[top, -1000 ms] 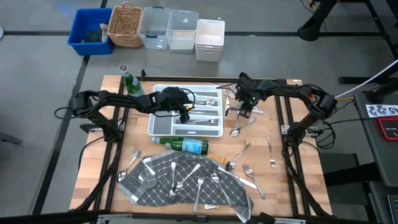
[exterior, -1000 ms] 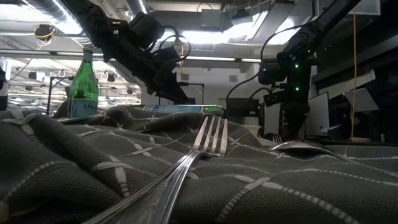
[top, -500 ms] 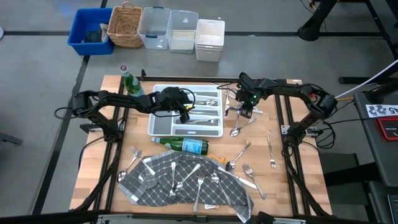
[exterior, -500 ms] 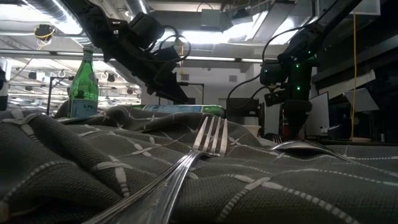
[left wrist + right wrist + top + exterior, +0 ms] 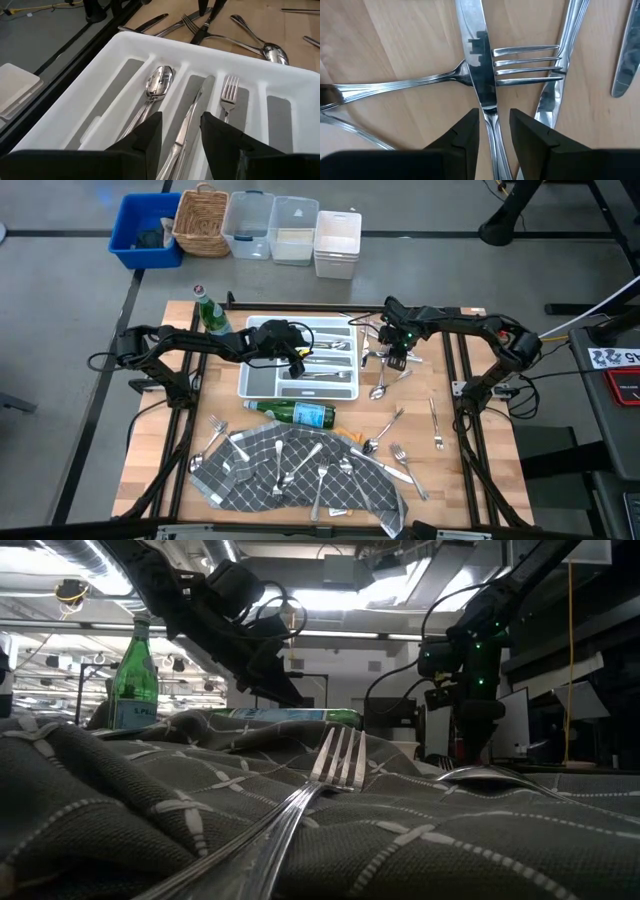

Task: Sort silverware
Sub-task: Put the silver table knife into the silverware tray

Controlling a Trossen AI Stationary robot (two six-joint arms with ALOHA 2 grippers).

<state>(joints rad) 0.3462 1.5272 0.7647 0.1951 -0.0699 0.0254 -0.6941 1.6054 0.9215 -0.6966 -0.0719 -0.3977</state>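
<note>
Right gripper [image 5: 493,131] noted low over knife [image 5: 479,65], fingers parted astride blade, nothing yet held. Knife found lying across fork [image 5: 520,64], beside white tray [image 5: 299,392] on wooden table [image 5: 470,465].

Risk judged: smooth flat steel likely to slip on closing; fork beneath likely dragged along.

Left gripper [image 5: 181,134] recorded open, empty, over tray compartments holding spoon [image 5: 158,82], knife, fork. More silverware seen scattered on grey checked cloth [image 5: 300,470].

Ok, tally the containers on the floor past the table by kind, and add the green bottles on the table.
Blue bin: 1
Wicker basket: 1
Clear tubs: 2
White container: 1
Green bottles: 2
Total: 7
</note>
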